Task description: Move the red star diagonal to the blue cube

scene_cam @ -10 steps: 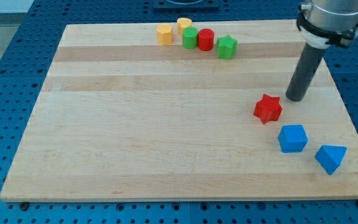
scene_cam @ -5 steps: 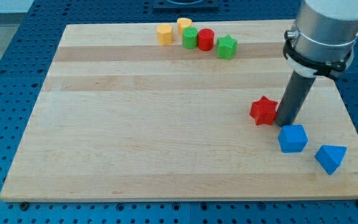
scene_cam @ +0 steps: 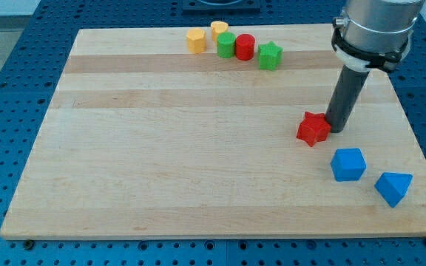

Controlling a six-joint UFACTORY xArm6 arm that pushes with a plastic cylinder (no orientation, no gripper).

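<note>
So the red star [scene_cam: 313, 128] sits right of center on the wooden tabletop [scene_cam: 161, 148], up and left of the blue cube [scene_cam: 347, 164], small gap between them. My tip [scene_cam: 336, 128] is right against the star's right side. No pincer here, just a rod. A blue wedge-ish block [scene_cam: 393, 187] sits at lower right.

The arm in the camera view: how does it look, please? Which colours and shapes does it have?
The arm enters at the view's top right as a wide, smooth grey cylinder. A black ring with a white band below it closes its lower edge. From there a straight dark rod, round and plain, goes down to my tip. No cables or markings show.
</note>
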